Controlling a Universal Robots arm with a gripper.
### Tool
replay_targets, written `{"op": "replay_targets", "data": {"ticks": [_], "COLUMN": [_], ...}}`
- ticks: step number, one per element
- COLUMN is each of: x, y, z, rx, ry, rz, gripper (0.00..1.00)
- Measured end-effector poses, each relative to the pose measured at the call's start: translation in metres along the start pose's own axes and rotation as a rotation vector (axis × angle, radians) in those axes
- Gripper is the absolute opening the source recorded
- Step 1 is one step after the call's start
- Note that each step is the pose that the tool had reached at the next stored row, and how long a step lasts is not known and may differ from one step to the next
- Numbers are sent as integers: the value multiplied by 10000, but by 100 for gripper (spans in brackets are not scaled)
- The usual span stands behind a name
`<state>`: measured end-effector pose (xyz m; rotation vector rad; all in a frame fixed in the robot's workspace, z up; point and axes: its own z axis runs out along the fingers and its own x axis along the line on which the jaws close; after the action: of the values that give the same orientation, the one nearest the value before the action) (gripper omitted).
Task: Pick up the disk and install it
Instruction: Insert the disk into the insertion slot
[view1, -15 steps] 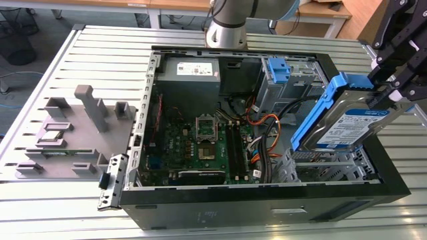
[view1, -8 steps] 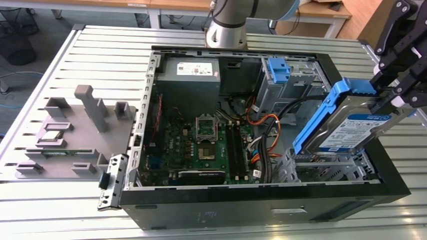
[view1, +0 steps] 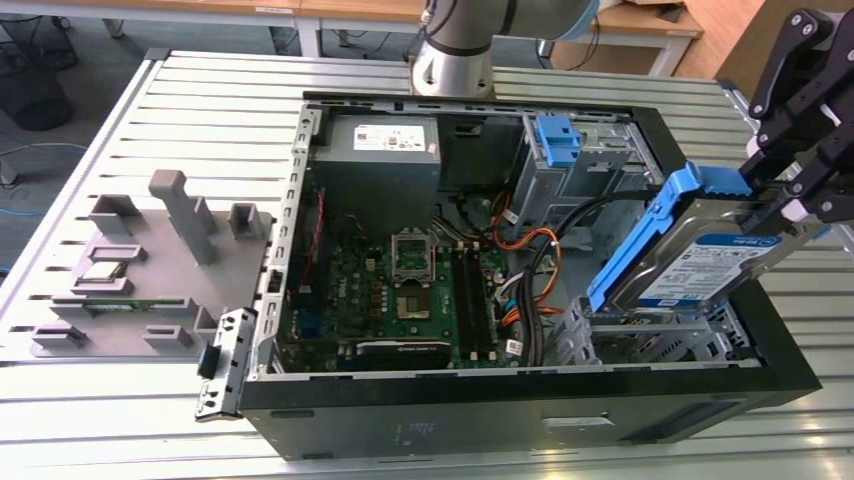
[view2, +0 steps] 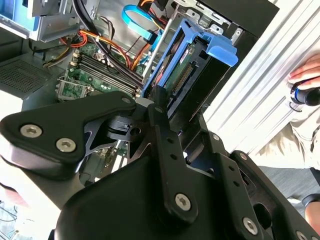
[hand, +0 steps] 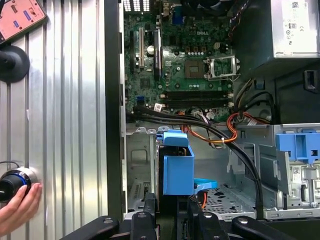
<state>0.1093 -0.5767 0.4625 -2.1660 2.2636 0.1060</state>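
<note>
Scanning the exterior view: logged grey moulded fixture plate (view1: 134, 270) carrying small parts, apart from the case. Found open black computer case (view1: 534, 385) holding green motherboard (view1: 400, 280), grey power-supply box (view1: 380, 140) and bare blue plastic bracket (view1: 554, 140). Saw flat silver-grey hard drive with blue plastic side rails (view1: 694, 260) tilted above metal drive cage (view1: 667, 335), black metal gripper (view1: 781, 215) clamped tight on it. Judged pickup done, seating not.

A silver table (view1: 174, 90) of ribbed aluminium slats carries everything. An open black computer case (view1: 534, 420) lies on its side in the middle. Just beside it, at the exterior view's left, sits a grey fixture plate (view1: 147, 265). The robot arm's base (view1: 454, 60) stands behind the case. In the first wrist view, a blue-ringed knob (hand: 12, 184) rests on the slats, with a person's hand (hand: 17, 212) touching it.
</note>
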Motion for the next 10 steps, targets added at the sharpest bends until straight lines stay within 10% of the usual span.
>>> {"op": "replay_targets", "data": {"ticks": [10], "x": [2], "y": [-4], "z": [40], "rx": [-2], "ry": [-21], "rz": [-31], "gripper": [35]}}
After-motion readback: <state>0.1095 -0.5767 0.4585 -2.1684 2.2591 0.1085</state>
